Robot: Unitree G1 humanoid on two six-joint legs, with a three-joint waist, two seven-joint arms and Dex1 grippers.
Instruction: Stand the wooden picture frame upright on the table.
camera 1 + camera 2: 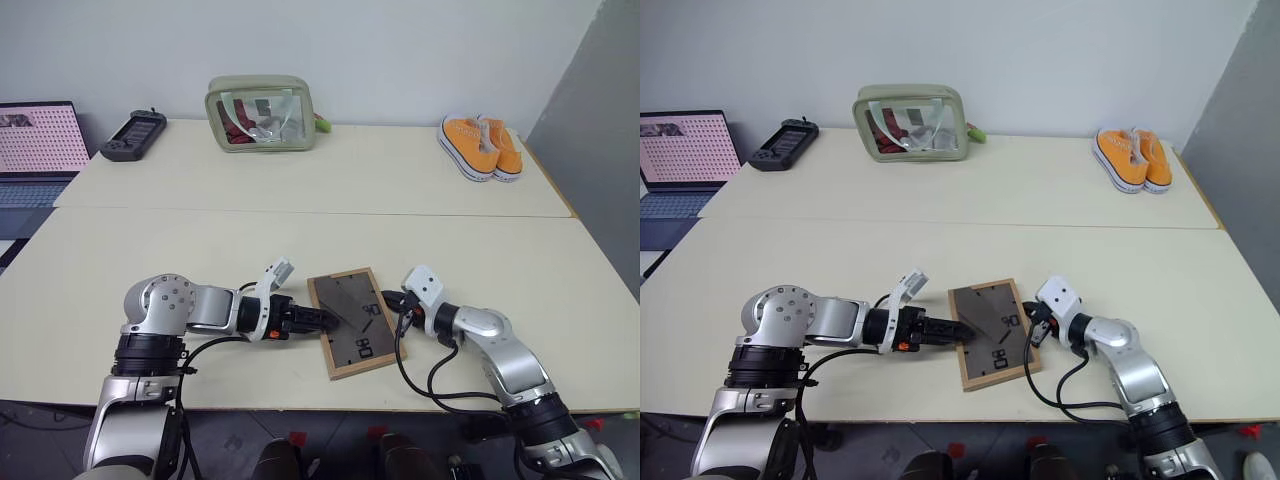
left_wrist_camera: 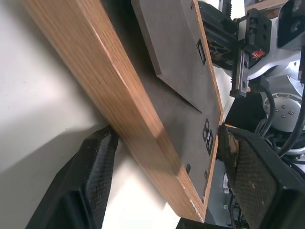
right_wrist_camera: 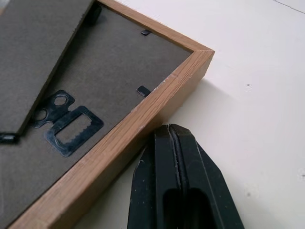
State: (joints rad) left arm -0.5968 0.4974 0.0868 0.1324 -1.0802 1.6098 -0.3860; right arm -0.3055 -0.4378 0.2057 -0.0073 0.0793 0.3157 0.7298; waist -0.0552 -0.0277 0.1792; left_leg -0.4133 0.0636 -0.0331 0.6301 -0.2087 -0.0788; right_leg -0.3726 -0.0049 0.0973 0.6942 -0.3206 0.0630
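Left end effector [image 1: 318, 319] wide, fingers straddling the left edge of the wooden picture frame [image 1: 356, 321], one finger [image 2: 90, 183] under the rim, nothing clamped yet. Right end effector [image 1: 392, 303] pinched closed, empty, tip just beside the frame's right edge. Frame lies back-up and flat near the front of the tabletop [image 1: 300, 240], prop leg folded against the back. Nothing stood up yet; lifting, opening the prop and setting upright all remain.

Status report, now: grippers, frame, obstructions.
Left gripper open, straddling frame's left edge. Right gripper shut at its right edge. Wooden picture frame flat, back up. Nothing obstructing.
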